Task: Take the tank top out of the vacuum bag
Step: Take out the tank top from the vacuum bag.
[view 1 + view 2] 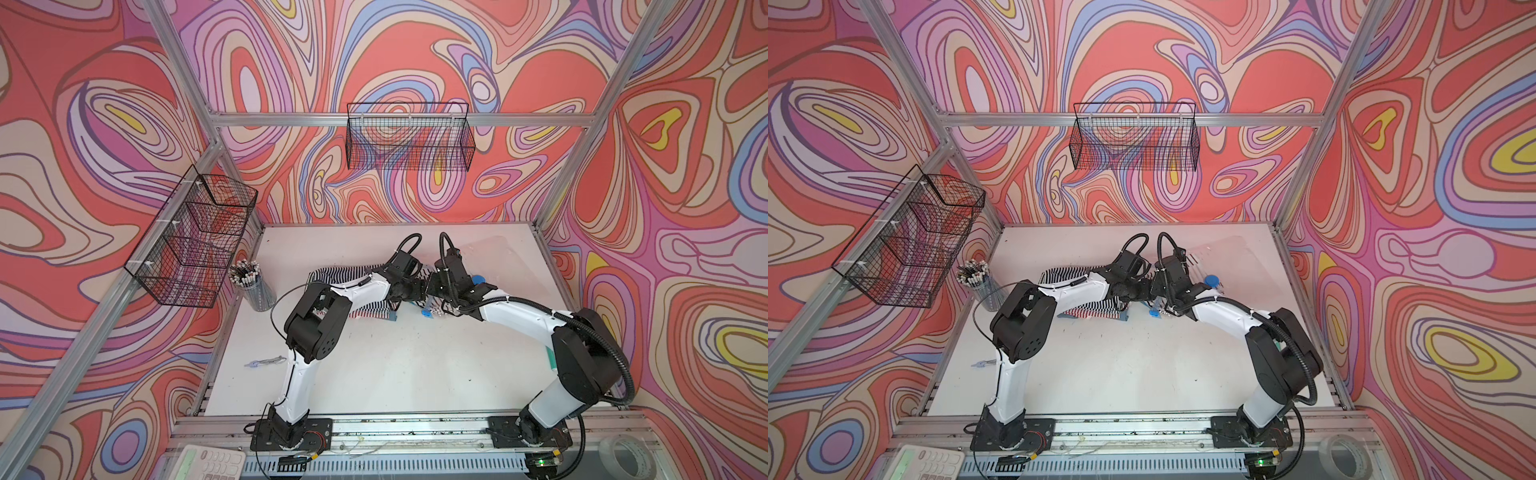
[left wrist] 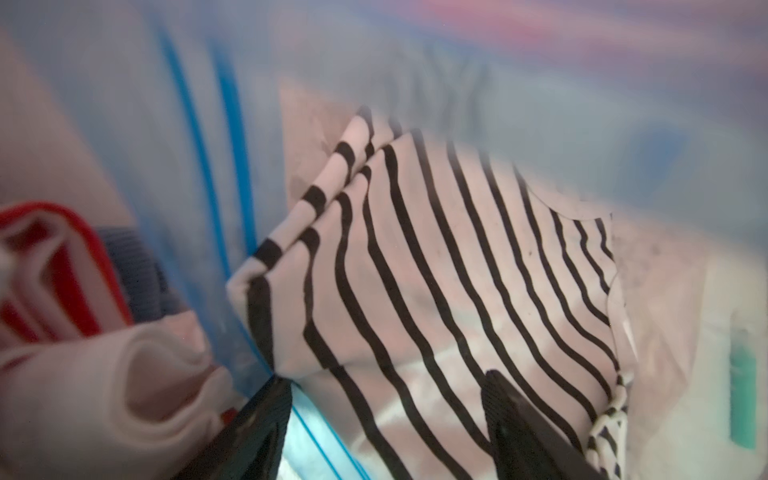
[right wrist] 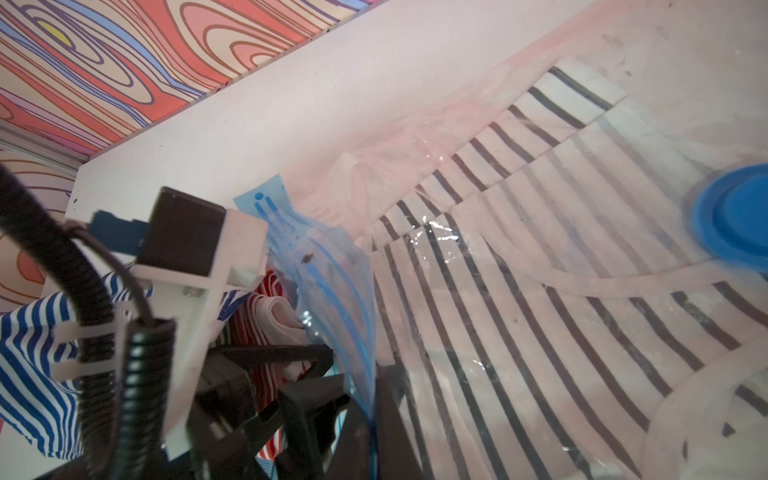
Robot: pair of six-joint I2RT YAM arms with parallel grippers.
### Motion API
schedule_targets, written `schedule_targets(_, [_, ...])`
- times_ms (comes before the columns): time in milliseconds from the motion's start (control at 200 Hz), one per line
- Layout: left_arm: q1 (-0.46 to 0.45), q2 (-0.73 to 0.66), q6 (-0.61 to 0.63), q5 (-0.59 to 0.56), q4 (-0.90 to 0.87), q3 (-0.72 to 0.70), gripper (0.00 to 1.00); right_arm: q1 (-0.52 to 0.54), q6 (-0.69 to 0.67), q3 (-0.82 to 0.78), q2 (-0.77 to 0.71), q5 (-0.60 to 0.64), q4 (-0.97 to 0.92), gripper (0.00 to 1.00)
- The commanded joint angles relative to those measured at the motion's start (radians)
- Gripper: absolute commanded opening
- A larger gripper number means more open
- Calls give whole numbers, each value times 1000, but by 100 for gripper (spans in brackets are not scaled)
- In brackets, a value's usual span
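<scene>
I see the clear crinkly plastic vacuum bag (image 1: 503,253) lying right of centre toward the back of the white tabletop (image 1: 395,365), its round blue valve cap (image 1: 478,279) on top. The black-and-white striped tank top (image 2: 436,270) lies inside it. Left of the bag's mouth sits 1 heap of striped garments (image 1: 332,275); farther left, by the table's edge, stands the mesh cup of pencils (image 1: 258,291). The left gripper (image 2: 386,382) is at the mouth, above the tank top, and the right gripper (image 3: 361,399) is on the zip edge.

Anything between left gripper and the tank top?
Nothing visible. The right gripper pinches the bag by its zip edge, mouth open; the open left gripper points straight at the striped tank top. Folded clothes lie aside, outside the bag.
</scene>
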Motion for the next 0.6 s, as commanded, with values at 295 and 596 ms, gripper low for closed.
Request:
schedule_targets(295, [-2, 42, -131, 28, 192, -26, 69, -6, 12, -11, -25, 11, 14, 0])
schedule_targets(596, [0, 78, -265, 67, 328, -48, 60, -9, 8, -13, -28, 15, 9, 0])
